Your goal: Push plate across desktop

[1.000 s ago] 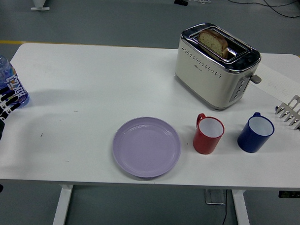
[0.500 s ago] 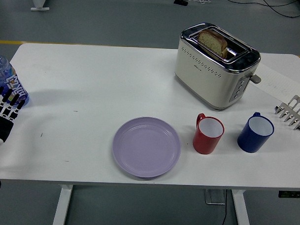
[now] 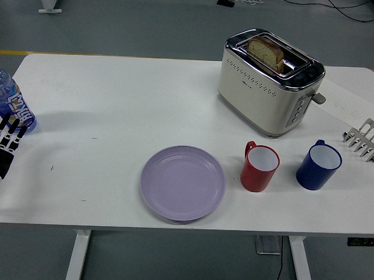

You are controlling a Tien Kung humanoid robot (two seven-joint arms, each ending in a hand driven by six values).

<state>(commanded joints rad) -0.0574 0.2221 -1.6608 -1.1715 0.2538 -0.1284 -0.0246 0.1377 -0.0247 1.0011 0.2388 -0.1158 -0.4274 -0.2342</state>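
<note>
plate untouched, push yet to begin

the lilac plate (image 3: 183, 183) is seen flat near the desk (image 3: 114, 100) front edge, beside a red mug (image 3: 259, 168); being round, no long axis is shown. the left hand (image 3: 1, 143) is held at the left edge, fingers (image 3: 4, 126) spread, nothing grasped.

L hand (image 3: 2, 143): black w/ white finger segments (striped look), white patch below.

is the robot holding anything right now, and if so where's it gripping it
Nothing is held. The left hand is at the table's left edge, fingers spread, beside the bottle but not gripping it. The plate lies untouched. The right hand is out of view.
</note>
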